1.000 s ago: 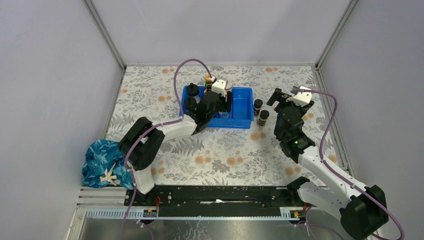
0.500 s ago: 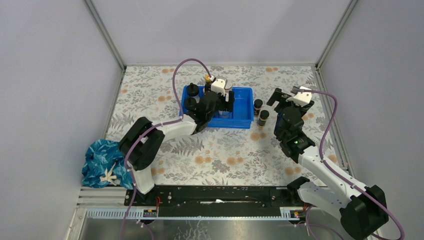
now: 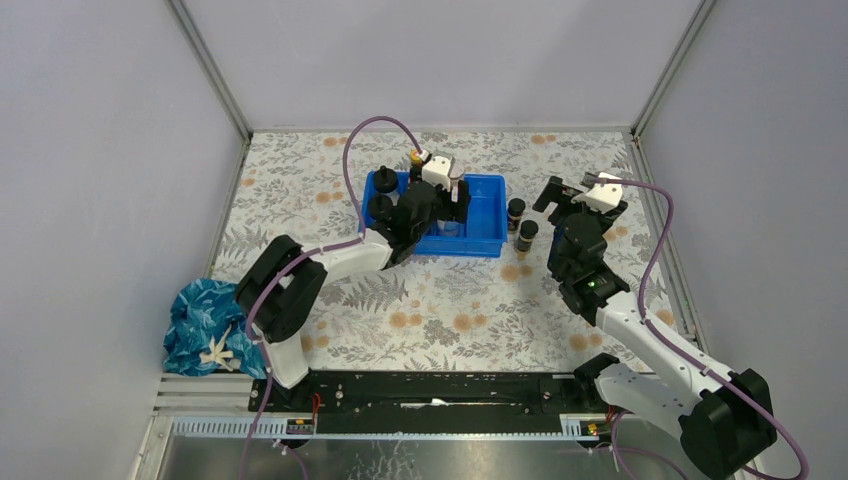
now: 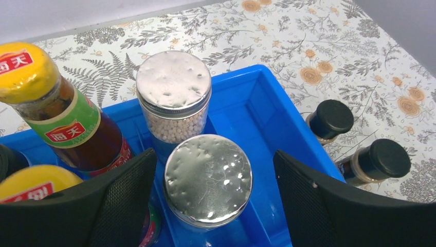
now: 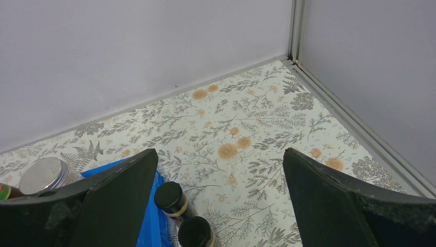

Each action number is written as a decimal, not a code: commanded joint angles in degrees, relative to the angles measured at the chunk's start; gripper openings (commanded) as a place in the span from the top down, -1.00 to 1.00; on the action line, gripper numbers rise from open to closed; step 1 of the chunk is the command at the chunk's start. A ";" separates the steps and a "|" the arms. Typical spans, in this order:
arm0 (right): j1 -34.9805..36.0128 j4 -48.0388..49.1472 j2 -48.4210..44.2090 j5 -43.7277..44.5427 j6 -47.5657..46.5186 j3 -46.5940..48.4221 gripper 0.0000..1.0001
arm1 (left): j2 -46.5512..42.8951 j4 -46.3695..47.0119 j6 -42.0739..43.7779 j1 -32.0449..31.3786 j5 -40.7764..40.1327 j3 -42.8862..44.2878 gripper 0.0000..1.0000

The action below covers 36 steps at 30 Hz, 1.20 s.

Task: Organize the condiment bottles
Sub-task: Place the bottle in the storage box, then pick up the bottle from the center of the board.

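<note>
While the left gripper point(image 4: 213, 159) stands open astride a silver-lidded jar point(image 4: 208, 182) without touching it, the right gripper point(image 5: 220, 159) hangs wide open, empty, two black-capped bottles point(image 5: 171, 198) near one finger.

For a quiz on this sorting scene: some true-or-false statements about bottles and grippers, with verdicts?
1. Both silver-lidded jars stand in the blue tray. True.
2. The two black-capped bottles are in the tray. False: they stand on the table beside it.
3. The left gripper is shut on a jar. False: its jaws stand open around the near silver-lidded jar.
4. The right gripper is open and empty. True.
</note>
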 commanded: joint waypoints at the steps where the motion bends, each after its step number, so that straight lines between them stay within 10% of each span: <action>1: -0.35 2.23 -0.22 0.07 0.26 0.88 -0.99 | -2.68 2.84 0.57 -0.89 -0.40 1.55 -0.75; 18: -0.38 -1.80 2.58 -2.78 0.73 3.14 -0.99 | -13.84 3.54 6.22 -11.60 -9.49 0.55 -0.74; 36: -0.93 -17.58 18.65 -17.52 5.93 15.90 -0.99 | -34.41 26.31 15.74 -42.34 -34.00 -25.68 -0.69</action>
